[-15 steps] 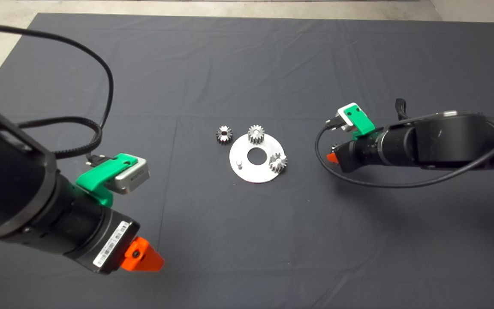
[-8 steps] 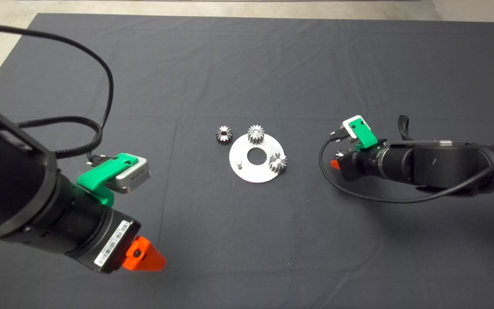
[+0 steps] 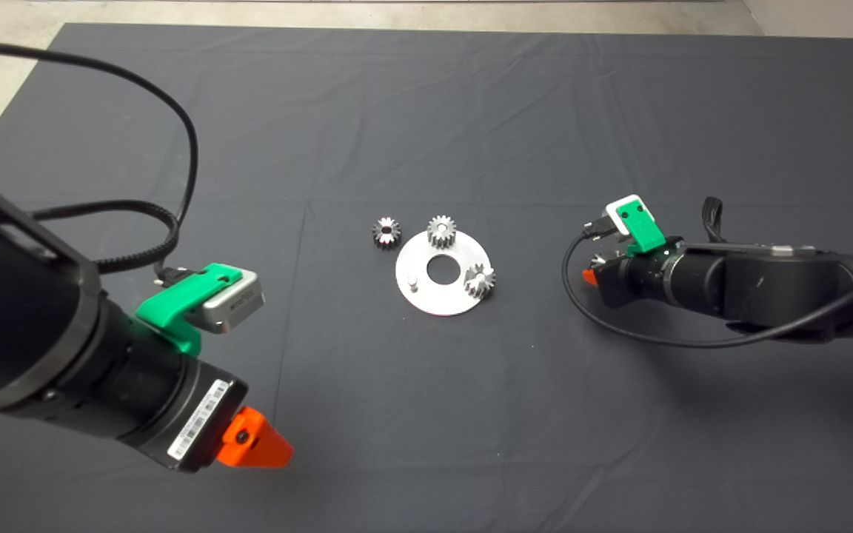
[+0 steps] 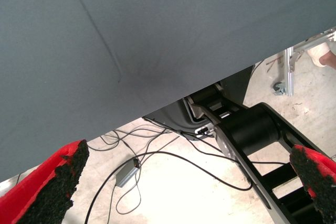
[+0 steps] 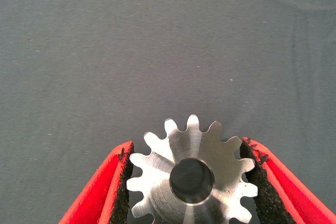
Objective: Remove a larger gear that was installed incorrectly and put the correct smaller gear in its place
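Observation:
My right gripper (image 3: 591, 277) is to the right of the round silver plate (image 3: 426, 296), low over the mat. In the right wrist view it (image 5: 188, 148) is shut on the larger gear (image 5: 191, 179), a shiny toothed gear with a centre hole, held between both pads. The smaller gear (image 3: 387, 232), with dark flanks, lies on the mat just left of the plate. The plate carries two paler gears (image 3: 441, 232) (image 3: 480, 280) and a bare peg (image 3: 412, 280). My left gripper (image 3: 263, 448) is parked at the lower left, open and empty (image 4: 191, 158).
The dark mat (image 3: 471, 118) covers the table. A black cable (image 3: 619, 329) loops under the right wrist. The left wrist view shows the mat's edge, floor cables (image 4: 157, 161) and a black stand (image 4: 252, 129) beyond it.
The right arm has moved down and to the right, away from the plate, with the larger gear in its fingers. The left arm has barely shifted.

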Tool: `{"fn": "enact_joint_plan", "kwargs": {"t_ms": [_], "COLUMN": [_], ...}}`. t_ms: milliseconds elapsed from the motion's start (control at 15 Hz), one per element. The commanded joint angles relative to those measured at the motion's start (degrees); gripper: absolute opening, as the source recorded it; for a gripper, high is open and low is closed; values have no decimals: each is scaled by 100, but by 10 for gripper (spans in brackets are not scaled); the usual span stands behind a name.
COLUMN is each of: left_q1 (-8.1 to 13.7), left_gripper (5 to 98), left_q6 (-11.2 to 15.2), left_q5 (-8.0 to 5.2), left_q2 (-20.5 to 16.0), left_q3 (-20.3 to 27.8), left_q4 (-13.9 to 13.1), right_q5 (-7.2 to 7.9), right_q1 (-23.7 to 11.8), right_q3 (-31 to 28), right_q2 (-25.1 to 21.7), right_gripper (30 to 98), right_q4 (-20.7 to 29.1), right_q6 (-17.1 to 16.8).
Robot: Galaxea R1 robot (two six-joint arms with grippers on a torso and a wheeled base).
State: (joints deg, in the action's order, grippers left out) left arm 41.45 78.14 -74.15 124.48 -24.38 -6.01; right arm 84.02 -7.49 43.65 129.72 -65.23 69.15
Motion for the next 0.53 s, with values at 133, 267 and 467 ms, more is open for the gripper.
{"fn": "enact_joint_plan", "kwargs": {"t_ms": [133,267,467], "left_q1": [30,30,30], "left_gripper": [983,983,983], "left_q6": [-1,-1,-9], "left_q5": [103,103,103], "left_q2": [11,11,11], "left_q3": [5,5,5], "left_q4": [-93,-93,-93], "right_q5": [-26,-26,-35], "right_q1": [-122,-104,-12], "right_q3": [-78,-60,49], "right_q2": [-56,-56,-47], "right_gripper": [513,513,530], "right_q4": [-306,-324,-353], "right_q6": [63,70,63]}}
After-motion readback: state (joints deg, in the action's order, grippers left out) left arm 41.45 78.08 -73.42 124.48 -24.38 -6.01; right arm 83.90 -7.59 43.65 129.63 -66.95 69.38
